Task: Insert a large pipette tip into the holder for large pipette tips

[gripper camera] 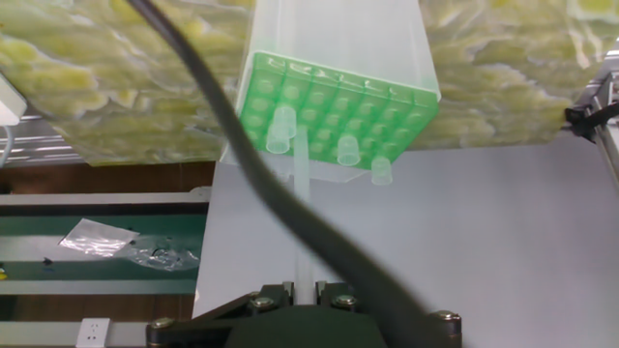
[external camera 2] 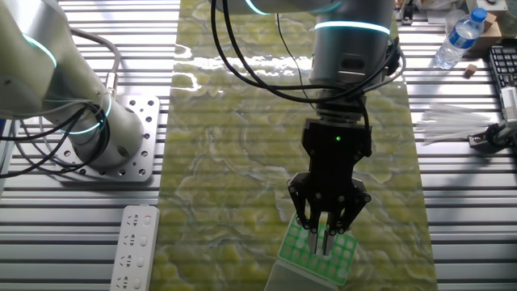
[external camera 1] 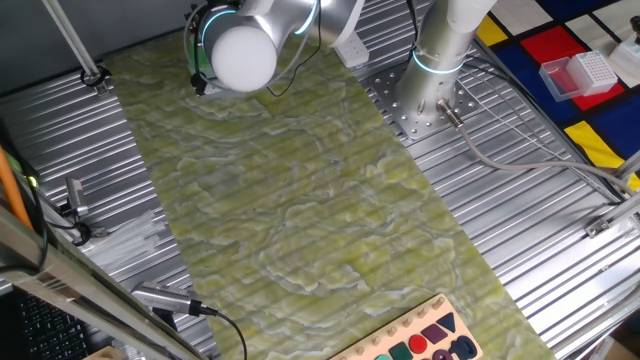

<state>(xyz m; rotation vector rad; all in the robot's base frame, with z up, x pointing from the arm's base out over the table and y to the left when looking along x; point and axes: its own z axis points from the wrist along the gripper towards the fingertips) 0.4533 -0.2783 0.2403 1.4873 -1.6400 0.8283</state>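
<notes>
The black 2-finger claw hangs directly over the boxy rack with a green gridded top and pale translucent sides, its fingers nearly closed, pinching a long thin translucent whitish plastic cone. The cone's far end reaches the rack's green top, beside 4 short clear tips seated in the grid.

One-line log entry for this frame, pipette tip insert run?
phase: insertion | gripper: shut on large pipette tip | position: over green holder | holder: four tips already seated | tip seated: cannot tell
</notes>
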